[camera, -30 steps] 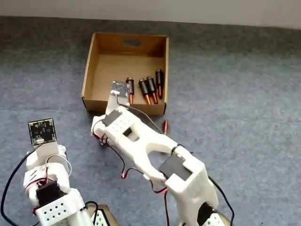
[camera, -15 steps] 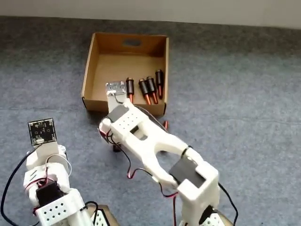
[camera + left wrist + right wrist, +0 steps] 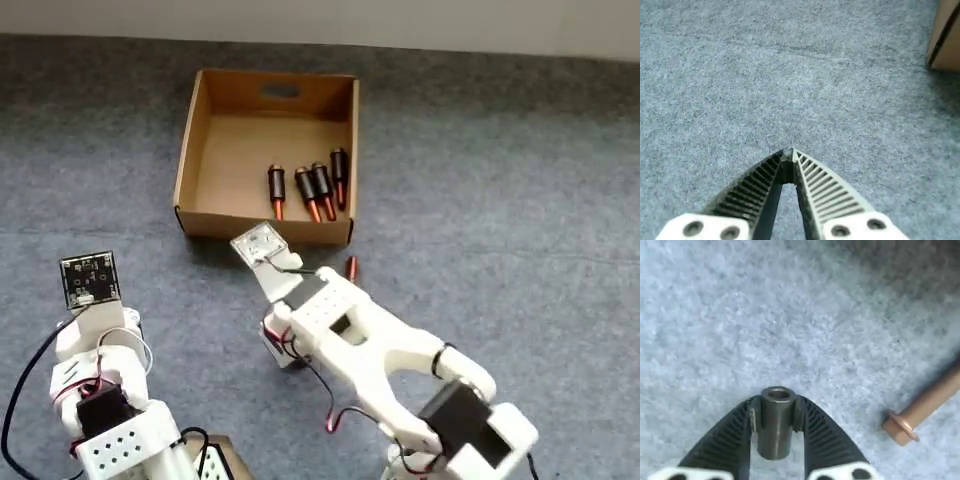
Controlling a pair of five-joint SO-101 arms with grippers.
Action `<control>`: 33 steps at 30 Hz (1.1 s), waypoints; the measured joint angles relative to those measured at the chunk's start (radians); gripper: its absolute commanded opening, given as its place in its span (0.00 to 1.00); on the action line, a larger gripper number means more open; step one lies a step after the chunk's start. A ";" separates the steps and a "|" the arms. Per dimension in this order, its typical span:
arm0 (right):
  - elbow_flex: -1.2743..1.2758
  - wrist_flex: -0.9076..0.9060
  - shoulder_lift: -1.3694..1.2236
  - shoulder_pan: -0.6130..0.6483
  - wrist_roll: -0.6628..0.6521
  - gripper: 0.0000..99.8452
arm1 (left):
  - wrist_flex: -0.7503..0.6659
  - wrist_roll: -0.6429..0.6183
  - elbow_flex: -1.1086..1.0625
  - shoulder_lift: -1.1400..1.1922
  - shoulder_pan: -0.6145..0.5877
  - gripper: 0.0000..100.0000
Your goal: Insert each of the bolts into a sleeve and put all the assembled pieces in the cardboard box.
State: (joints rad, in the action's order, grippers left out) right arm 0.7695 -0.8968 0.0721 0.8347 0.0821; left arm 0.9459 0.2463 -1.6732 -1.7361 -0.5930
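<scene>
Back from the cardboard box (image 3: 190,150) came my right end effector (image 3: 777,409), squeezing a dark sleeve (image 3: 776,427). A copper bolt (image 3: 927,407) lies just beside it on the worktop (image 3: 520,200). My left end effector (image 3: 788,156) is clenched, empty.

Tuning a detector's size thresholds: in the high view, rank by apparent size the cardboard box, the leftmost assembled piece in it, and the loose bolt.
1. cardboard box
2. assembled piece
3. loose bolt, though the right arm may hide its end

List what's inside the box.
Four assembled pieces, dark sleeves with copper bolt ends sticking out, lie side by side on the box floor toward its near right corner. The near wall hides a thin strip of floor.
</scene>
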 measured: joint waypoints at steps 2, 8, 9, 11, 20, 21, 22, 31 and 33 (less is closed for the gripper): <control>0.021 0.005 0.006 0.000 -0.032 0.13 | 0.000 0.000 0.000 0.000 0.000 0.03; 0.032 -0.044 0.014 0.006 -0.071 0.18 | 0.000 0.000 0.000 0.000 0.000 0.03; 0.026 -0.063 0.014 0.006 -0.086 0.18 | 0.000 0.000 0.000 0.000 0.000 0.03; 0.003 -0.109 0.008 0.006 -0.118 0.18 | 0.000 0.000 0.000 0.000 0.000 0.03; -0.034 -0.173 0.006 0.005 -0.166 0.18 | 0.000 0.000 0.000 0.000 0.000 0.03; -0.032 -0.164 0.006 0.005 -0.166 0.18 | 0.000 0.000 0.000 0.000 0.000 0.03; -0.032 -0.152 0.006 0.005 -0.166 0.18 | 0.000 0.000 0.000 0.000 0.000 0.03; -0.029 -0.101 0.006 0.005 -0.166 0.18 | 0.000 0.000 0.000 0.000 0.000 0.03; -0.029 -0.100 0.006 0.005 -0.166 0.18 | 0.000 0.000 0.000 0.000 0.000 0.03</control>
State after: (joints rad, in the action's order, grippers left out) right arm 0.7403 -0.9966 0.0783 0.8393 -0.0836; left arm 0.9459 0.2463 -1.6732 -1.7361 -0.5930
